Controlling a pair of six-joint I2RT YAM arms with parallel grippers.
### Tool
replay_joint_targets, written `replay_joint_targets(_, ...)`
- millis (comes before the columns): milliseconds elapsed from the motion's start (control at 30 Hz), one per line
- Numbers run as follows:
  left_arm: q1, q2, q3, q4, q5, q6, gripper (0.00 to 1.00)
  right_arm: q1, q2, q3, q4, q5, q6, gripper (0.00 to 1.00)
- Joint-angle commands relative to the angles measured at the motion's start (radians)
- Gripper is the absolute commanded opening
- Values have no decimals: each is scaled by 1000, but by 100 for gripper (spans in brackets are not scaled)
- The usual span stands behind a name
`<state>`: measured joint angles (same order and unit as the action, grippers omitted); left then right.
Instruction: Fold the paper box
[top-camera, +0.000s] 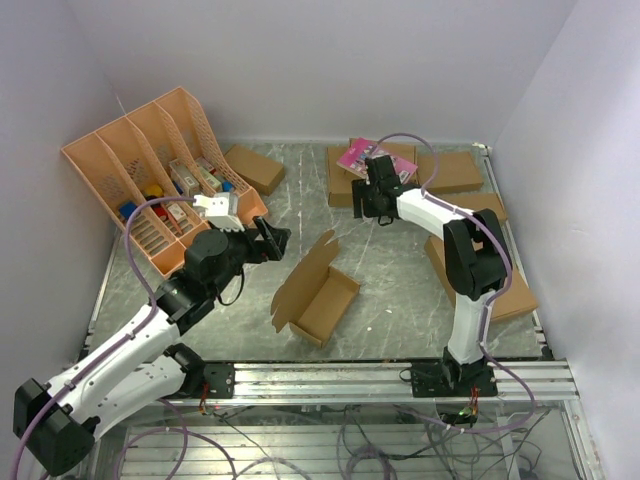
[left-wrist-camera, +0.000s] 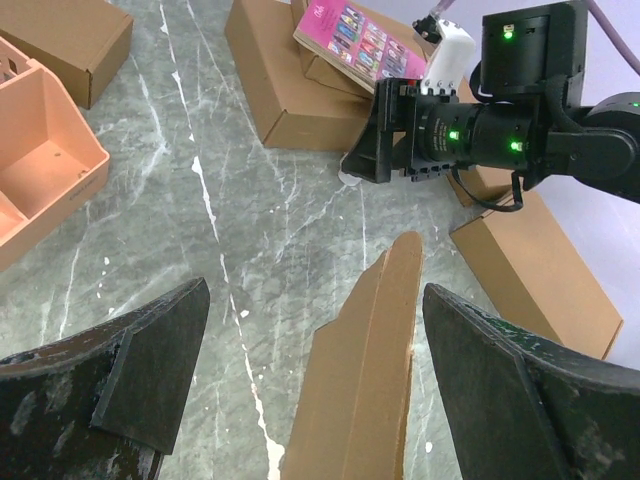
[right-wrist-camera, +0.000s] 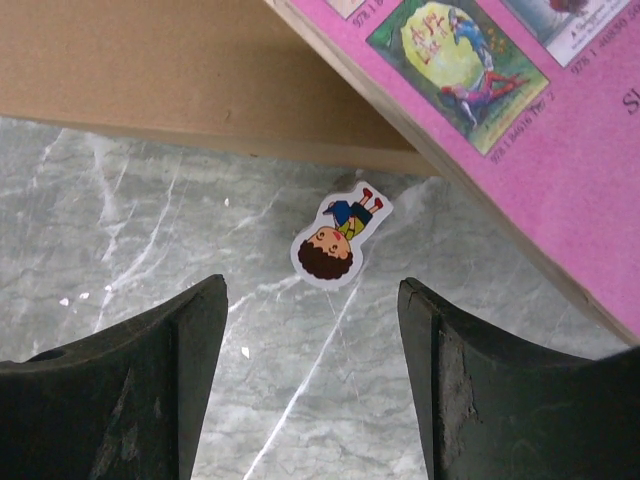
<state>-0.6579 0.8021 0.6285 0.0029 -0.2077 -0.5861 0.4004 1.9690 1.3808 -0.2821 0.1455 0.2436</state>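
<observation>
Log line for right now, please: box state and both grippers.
paper box: partly folded, one flap raised | left gripper: open, short of flap, no grip | right gripper: open, over sticker by pink card, empty

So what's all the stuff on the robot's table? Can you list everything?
paper box: one, brown, half folded, middle of the table
file rack: one, peach, back left, small colourful things inside
flat brown boxes: several, brown, along the back and right side
pink card: one, pink, on a back box
sticker: one, cartoon kid, on the table
table: one, grey marble
left gripper: one, black, open, by the paper box flap
right gripper: one, black, open, above the sticker
</observation>
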Motion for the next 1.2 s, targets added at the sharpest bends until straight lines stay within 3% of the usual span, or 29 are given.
replay_joint_targets(0,6,-20,-17,17,-32,-13,98,0,60,66,-34,57,28,68)
replay_joint_targets(167,6,-9,-6,5,-33,-3,98,-1,131,110,-36,96,34,64)
replay_joint_targets(433,6,-43,-16,-16,-50,-8,98,-5,169,89,-21,97,11,43)
replay_joint_targets(667,6,-51,-15,-22,-46,-7,98,-14,89,-25,36,75,-32,18)
replay_joint_targets(833,7,-45,-13,-8,13,13,98,-15,-81,-164,122,5,-132,3)
replay_joint_targets(1000,6,-49,-10,12,116,40,99,-26,-300,-313,191,-169,-324,0)
replay_joint_targets(1167,6,-56,14,-6,189,77,100,-113,-437,-342,38,-781,-620,0)
